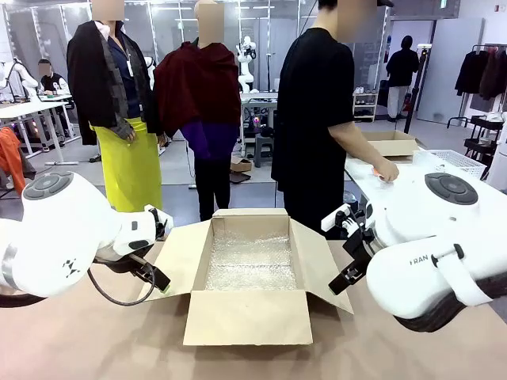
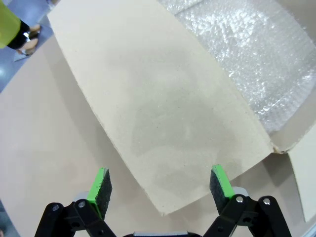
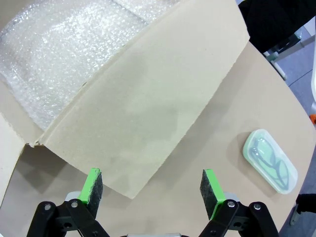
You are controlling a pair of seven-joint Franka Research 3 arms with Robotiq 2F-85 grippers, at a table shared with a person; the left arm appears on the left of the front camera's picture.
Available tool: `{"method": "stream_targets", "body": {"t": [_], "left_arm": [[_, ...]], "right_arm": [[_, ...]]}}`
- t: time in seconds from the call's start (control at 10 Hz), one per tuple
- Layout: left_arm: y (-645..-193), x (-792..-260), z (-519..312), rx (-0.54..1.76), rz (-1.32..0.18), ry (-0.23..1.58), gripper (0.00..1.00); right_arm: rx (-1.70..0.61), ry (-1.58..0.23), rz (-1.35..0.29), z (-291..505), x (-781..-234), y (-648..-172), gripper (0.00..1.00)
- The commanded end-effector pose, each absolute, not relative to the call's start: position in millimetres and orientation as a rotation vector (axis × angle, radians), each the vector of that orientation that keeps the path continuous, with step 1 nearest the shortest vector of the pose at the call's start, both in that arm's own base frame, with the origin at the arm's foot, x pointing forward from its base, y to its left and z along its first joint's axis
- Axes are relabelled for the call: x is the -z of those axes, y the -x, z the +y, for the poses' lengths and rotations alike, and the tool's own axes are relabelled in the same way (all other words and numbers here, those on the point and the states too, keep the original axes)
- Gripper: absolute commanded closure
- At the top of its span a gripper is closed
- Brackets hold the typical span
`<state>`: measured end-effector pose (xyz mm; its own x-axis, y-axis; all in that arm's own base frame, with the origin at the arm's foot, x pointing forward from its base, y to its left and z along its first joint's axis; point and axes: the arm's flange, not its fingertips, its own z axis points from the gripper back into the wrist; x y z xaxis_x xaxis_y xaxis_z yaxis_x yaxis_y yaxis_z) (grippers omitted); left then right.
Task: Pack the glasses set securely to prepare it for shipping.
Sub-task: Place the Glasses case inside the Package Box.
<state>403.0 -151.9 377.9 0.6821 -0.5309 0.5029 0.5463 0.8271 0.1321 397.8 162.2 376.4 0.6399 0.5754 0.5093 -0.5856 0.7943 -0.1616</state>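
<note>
A mint green glasses pack [image 3: 270,160], clear-wrapped, lies flat on the brown table beside the box's right flap [image 3: 148,103]. The open cardboard box [image 1: 247,315] stands mid-table, lined with bubble wrap [image 1: 251,261]. My right gripper [image 3: 150,191] hovers open over the right flap's corner, with the pack ahead and to the right of its fingers. My left gripper [image 2: 160,188] is open above the left flap [image 2: 158,108], holding nothing. In the front view both grippers [image 1: 158,279] [image 1: 342,281] hang low at the box's sides. The person's hand [image 1: 386,170] rests on something pinkish, too small to identify.
The person stands behind the box's far right corner, turned toward a white side table [image 1: 412,178] that carries a smaller cardboard box [image 1: 392,142] and a white wire basket [image 1: 451,162]. Bare brown table [image 1: 95,340] lies in front of and beside the box.
</note>
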Motion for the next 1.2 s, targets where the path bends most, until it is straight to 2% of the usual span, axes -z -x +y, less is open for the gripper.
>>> {"method": "stream_targets", "body": {"t": [0.0,0.3,0.5,0.7,0.9,1.0,1.1], "left_arm": [[-382,-423,-140,0.640,-0.542,0.063,0.00],[-337,-492,-120,0.783,-0.406,0.185,0.00],[-296,-529,-112,0.877,-0.420,0.231,0.00],[-261,-551,-101,0.923,-0.446,0.271,0.00],[-232,-564,-96,0.934,-0.478,0.281,0.00],[-231,-567,-95,0.907,-0.498,0.308,0.00],[-243,-568,-101,0.920,-0.472,0.260,0.00]], "right_arm": [[-0.737,-0.029,-0.548,130,-411,-406,0.00],[-1.009,0.070,-0.425,85,-458,-422,0.00],[-1.165,0.145,-0.362,63,-477,-447,0.00],[-1.316,0.104,-0.280,49,-482,-473,0.00],[-1.379,0.066,-0.219,36,-484,-489,0.00],[-1.354,0.066,-0.263,36,-486,-488,0.00],[-1.341,0.103,-0.246,43,-479,-479,0.00]]}}
